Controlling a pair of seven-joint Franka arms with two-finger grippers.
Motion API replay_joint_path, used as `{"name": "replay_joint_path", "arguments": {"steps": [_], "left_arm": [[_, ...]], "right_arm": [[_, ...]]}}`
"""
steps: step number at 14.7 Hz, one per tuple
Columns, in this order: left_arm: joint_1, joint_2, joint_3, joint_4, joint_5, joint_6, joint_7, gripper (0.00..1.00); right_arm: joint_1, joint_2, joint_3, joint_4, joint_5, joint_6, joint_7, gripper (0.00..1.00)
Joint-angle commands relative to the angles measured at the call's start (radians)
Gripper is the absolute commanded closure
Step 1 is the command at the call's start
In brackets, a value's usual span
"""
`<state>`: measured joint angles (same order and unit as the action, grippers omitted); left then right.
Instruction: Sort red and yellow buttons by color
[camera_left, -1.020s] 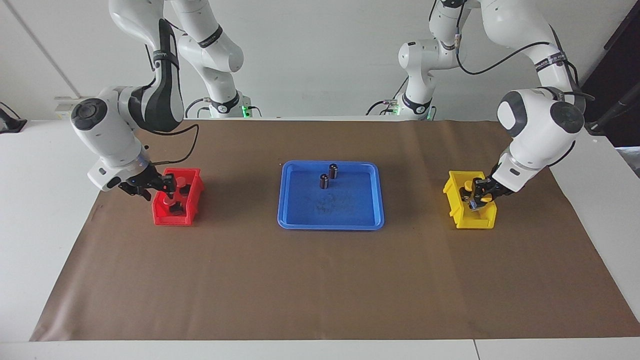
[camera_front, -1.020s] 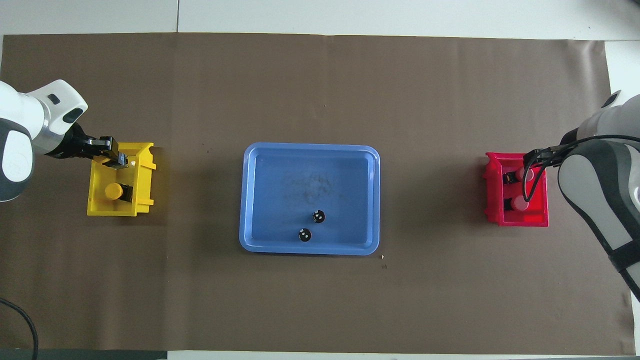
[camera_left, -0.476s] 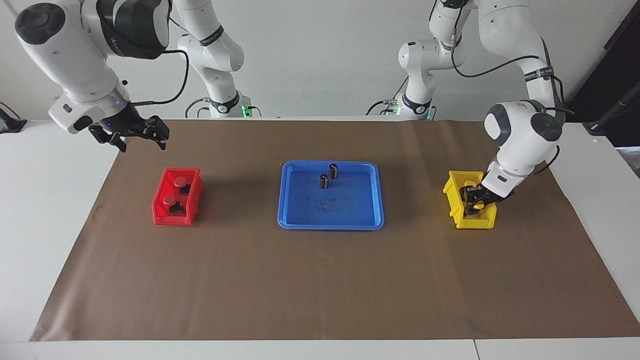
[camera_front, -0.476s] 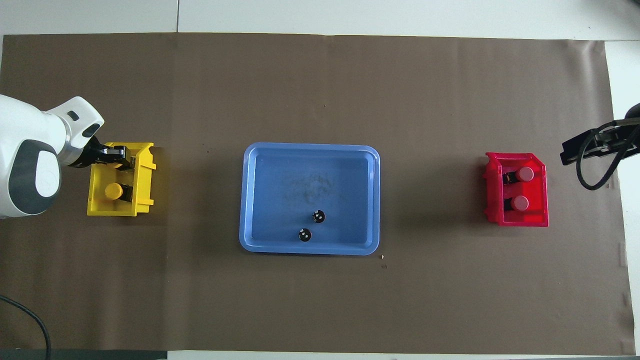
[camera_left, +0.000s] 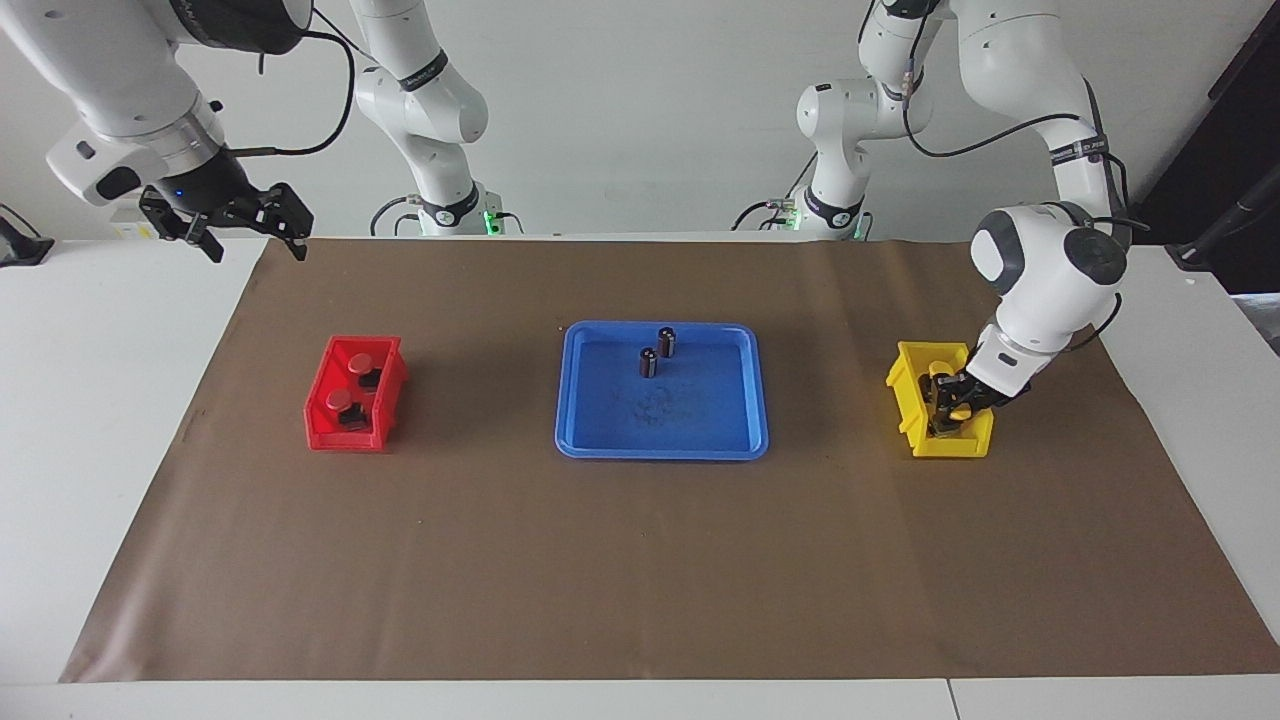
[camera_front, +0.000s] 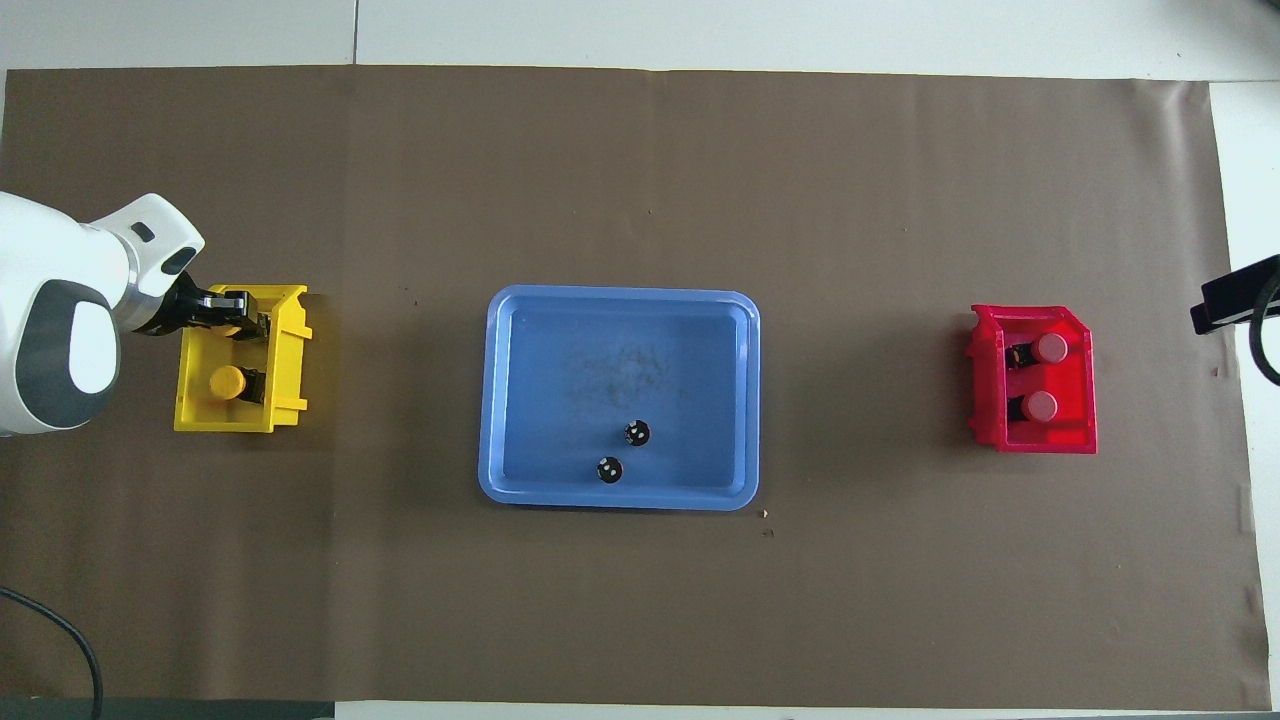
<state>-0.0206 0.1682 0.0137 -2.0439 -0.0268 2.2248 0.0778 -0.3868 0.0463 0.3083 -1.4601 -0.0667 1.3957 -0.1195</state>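
Facing view: the left gripper (camera_left: 950, 402) dips into the small yellow plastic bin (camera_left: 908, 385) at the left arm's end of the table, a yellow-capped button (camera_left: 957, 411) at its tips; whether the jaws pinch it cannot be told. The right gripper (camera_left: 240, 222), jaws spread and empty, hangs high above the red bin.

Overhead view: one yellow button (camera_front: 228, 382) lies in the yellow bin, just beside the left gripper (camera_front: 243, 318) and nearer the robots. Both red buttons (camera_front: 1049, 347) (camera_front: 1039, 405) sit in the red plastic bin (camera_front: 1080, 438). Two dark cylinders (camera_front: 637, 433) stand in the blue tray (camera_front: 520, 400)

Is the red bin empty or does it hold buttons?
It holds buttons: two red buttons lie inside the red bin, one nearer the robots.
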Motion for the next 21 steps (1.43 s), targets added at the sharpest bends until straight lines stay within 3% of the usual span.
{"name": "replay_joint_path", "arguments": {"steps": [1, 3, 8, 10, 12, 14, 15, 20, 21], "left_arm": [[0.016, 0.001, -0.005, -0.025, -0.001, 0.047, 0.014, 0.54], [0.016, -0.001, -0.005, -0.029, -0.001, 0.047, 0.014, 0.52], [-0.016, -0.001, -0.006, -0.027, -0.001, 0.038, 0.002, 0.52], [-0.016, 0.001, -0.006, -0.015, -0.001, 0.021, 0.007, 0.42], [-0.013, 0.002, -0.006, -0.004, -0.001, 0.018, 0.011, 0.4], [-0.006, 0.005, -0.006, 0.01, -0.001, 0.018, 0.011, 0.28], [-0.002, 0.005, -0.006, 0.022, -0.001, 0.007, 0.011, 0.22], [0.001, 0.017, -0.005, 0.164, -0.002, -0.15, 0.01, 0.21], [-0.001, 0.014, -0.005, 0.195, -0.002, -0.198, 0.01, 0.16]], "right_arm": [[-0.015, -0.031, 0.008, -0.036, -0.005, 0.01, 0.012, 0.0], [-0.018, -0.052, 0.006, -0.036, 0.008, -0.049, 0.003, 0.0], [-0.026, -0.068, -0.001, -0.083, 0.01, 0.025, -0.006, 0.0], [0.025, -0.074, -0.05, -0.082, 0.007, 0.016, -0.011, 0.0], [0.145, -0.075, -0.196, -0.083, 0.01, 0.025, -0.014, 0.0], [0.255, -0.083, -0.302, -0.092, 0.01, 0.023, -0.011, 0.0], [0.275, -0.083, -0.311, -0.095, 0.01, 0.017, -0.011, 0.0], [0.324, -0.094, -0.351, -0.117, 0.01, 0.022, 0.001, 0.0], [0.321, -0.094, -0.351, -0.12, 0.01, 0.02, 0.0, 0.0]]}}
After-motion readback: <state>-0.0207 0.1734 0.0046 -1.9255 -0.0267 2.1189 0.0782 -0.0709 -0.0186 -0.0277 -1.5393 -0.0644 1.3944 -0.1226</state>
